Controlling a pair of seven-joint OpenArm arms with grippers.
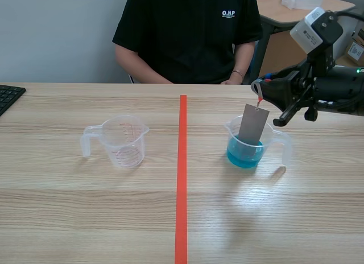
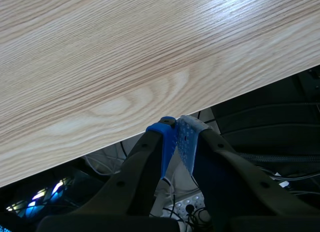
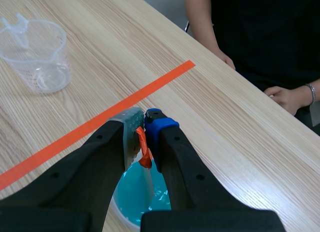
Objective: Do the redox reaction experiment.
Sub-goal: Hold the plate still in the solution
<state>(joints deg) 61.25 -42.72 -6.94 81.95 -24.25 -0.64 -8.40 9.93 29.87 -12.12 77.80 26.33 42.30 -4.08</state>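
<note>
Right gripper (image 1: 259, 94) pinching grey strip (image 1: 252, 123), strip dipped in blue-liquid cup (image 1: 230, 140), left gripper (image 2: 176, 127) closed, empty

wall (image 1: 51, 31): pale grey | table (image 1: 85, 218): light wood | desk (image 1: 278, 13): wooden, behind

Ahead of the right gripper (image 3: 143, 123), across the pale wood-grain table (image 3: 240, 142), sits a person in a black short-sleeved T-shirt (image 3: 265, 32), a thin bracelet (image 3: 311, 93) on one wrist. A black keyboard (image 1: 8, 96) lies far off to that gripper's left. Beneath the left gripper (image 2: 176, 126), past the table edge, lie dark tangled cables (image 2: 280, 157)
</note>
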